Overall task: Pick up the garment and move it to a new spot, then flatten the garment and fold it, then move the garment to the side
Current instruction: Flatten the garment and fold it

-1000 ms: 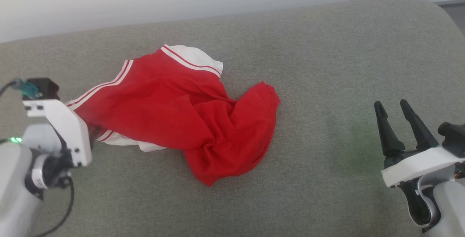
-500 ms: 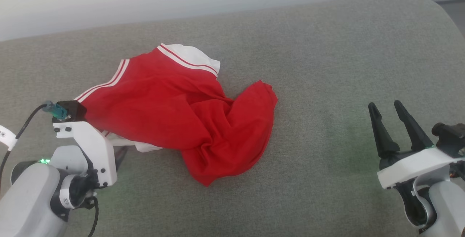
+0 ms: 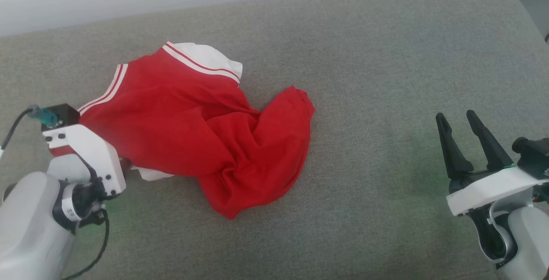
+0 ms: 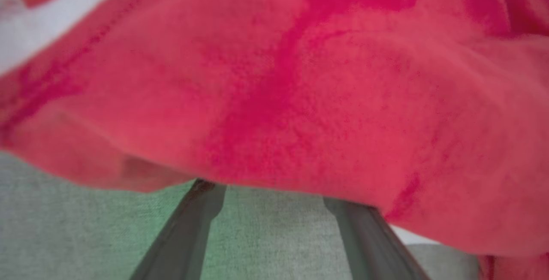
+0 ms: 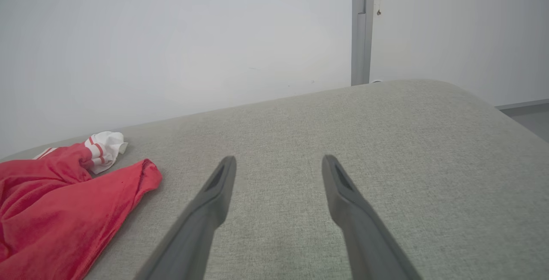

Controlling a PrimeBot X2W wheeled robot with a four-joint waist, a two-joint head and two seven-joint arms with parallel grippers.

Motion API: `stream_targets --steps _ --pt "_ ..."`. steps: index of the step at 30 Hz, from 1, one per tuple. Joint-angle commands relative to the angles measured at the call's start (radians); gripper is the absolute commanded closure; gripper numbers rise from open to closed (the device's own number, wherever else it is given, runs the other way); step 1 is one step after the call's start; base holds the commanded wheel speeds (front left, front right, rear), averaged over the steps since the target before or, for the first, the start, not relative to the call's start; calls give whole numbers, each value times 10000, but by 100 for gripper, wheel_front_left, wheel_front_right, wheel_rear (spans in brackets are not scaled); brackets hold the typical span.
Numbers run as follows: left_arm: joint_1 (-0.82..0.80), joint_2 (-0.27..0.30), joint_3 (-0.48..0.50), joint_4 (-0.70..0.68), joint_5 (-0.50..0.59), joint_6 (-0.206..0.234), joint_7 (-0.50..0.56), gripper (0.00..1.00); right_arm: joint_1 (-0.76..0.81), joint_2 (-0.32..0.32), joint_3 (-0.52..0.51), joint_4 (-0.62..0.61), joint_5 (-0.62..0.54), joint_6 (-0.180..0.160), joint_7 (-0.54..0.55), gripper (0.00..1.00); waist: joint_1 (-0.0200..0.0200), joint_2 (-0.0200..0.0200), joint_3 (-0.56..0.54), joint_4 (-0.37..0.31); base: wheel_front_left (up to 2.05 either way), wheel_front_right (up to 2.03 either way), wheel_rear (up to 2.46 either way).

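Left wrist view shows the left gripper (image 4: 270, 205) spread wide, its tips hidden beneath the edge of the crumpled garment (image 4: 300, 91), probably to pinch that edge for lifting. The garment lies bunched on the grey bench (image 3: 386, 78). The right gripper (image 3: 454, 117) rests spread, well apart.

The garment (image 3: 188, 125) lies on the table (image 3: 386, 78), left of its middle, one sleeve toward the far edge. The left hand (image 4: 272, 196) sits at the garment's near-left edge, its fingertips under the fabric's overhang and bare table between them. The right hand (image 3: 455, 115) is well apart to the right, over bare table. Behind the table's far edge stands a wall (image 5: 171, 35).
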Motion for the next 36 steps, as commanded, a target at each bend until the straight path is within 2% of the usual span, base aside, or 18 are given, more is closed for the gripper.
stream_targets --steps 1,3,4,5,8,11,15,19,26,29,32,36 --pt "-70 -54 -42 171 65 -1 24 0 -83 -16 1 -54 44 0 -55 0 0 -1 54 -27 0 0 0" --pt "-143 -179 -99 604 18 56 105 0 -98 -29 -12 -81 50 -1 -55 0 0 -1 121 -42 0 0 0" --pt "-212 -329 -191 997 -35 -5 202 52 -149 -37 -16 -101 56 0 -55 0 0 -1 181 -53 0 0 0" --pt "-208 -434 -209 1156 -122 -61 287 100 -180 -39 -19 -101 52 0 -55 0 0 -1 200 -53 0 0 0" --pt "-262 -602 -252 1437 -251 -169 382 100 -193 -56 -52 -92 11 0 -55 0 0 -1 217 -9 0 0 0" --pt "-291 -404 -258 1379 -255 -348 411 100 -131 -68 -128 -77 -47 -1 -55 0 0 -1 161 100 0 0 0" --pt "-291 302 -73 865 -108 -415 367 100 1 -95 -226 -83 -103 0 -55 0 0 -1 48 324 0 0 0" --pt "-115 988 67 20 19 -281 602 100 91 -87 -243 -117 -115 0 -55 0 0 -1 -35 545 0 0 0" --pt "710 2296 340 -1111 269 192 928 100 70 -111 -226 -140 -130 0 -55 0 0 -1 -49 765 0 0 0" --pt "1030 2701 422 -1118 477 438 798 100 30 -124 -213 -155 -127 -1 -55 0 0 -1 -21 785 0 0 0" --pt "1205 2685 468 -1011 378 471 683 100 -15 -135 -210 -176 -110 0 -55 0 0 -1 20 789 0 0 0" --pt "1231 2337 618 -706 105 389 349 100 -69 -155 -131 -184 -59 0 -55 0 0 -1 80 777 0 0 0"
